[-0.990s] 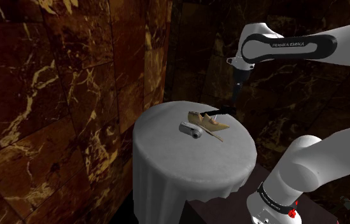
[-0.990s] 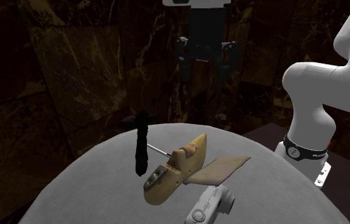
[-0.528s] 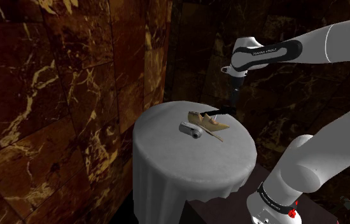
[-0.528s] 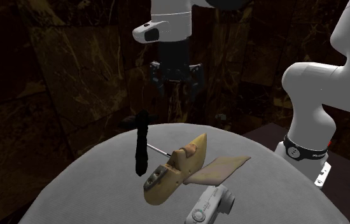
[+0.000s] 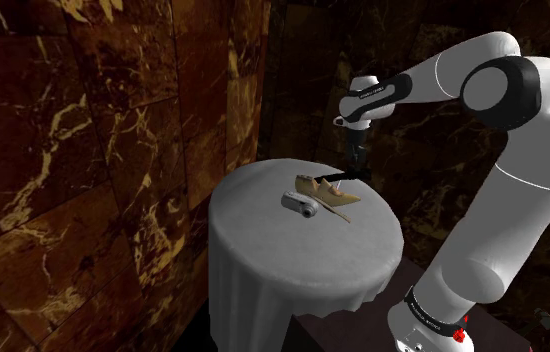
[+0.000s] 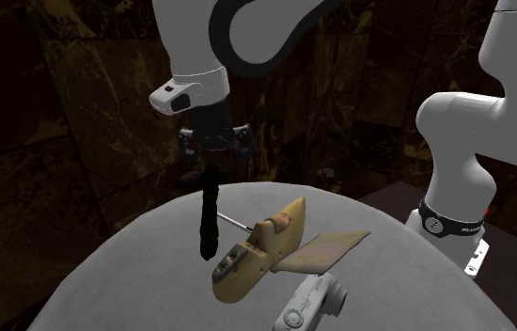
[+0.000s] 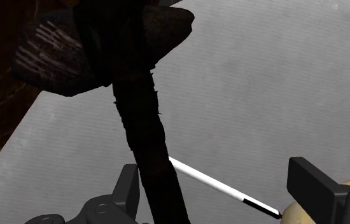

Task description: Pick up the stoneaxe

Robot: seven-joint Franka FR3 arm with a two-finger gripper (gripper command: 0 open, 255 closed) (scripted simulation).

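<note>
You have the claw (image 6: 211,155) released, fingers apart, hanging directly over the stoneaxe (image 6: 209,218). The dark stoneaxe lies on the round grey surface (image 6: 106,282), just beside the tan shoe-shaped block (image 6: 257,249), to its left in the second exterior view. In the wrist view the handle runs between the fingers (image 7: 129,184); contact cannot be confirmed. Lettering on the arm's base ring (image 6: 454,224) is unreadable.
</note>
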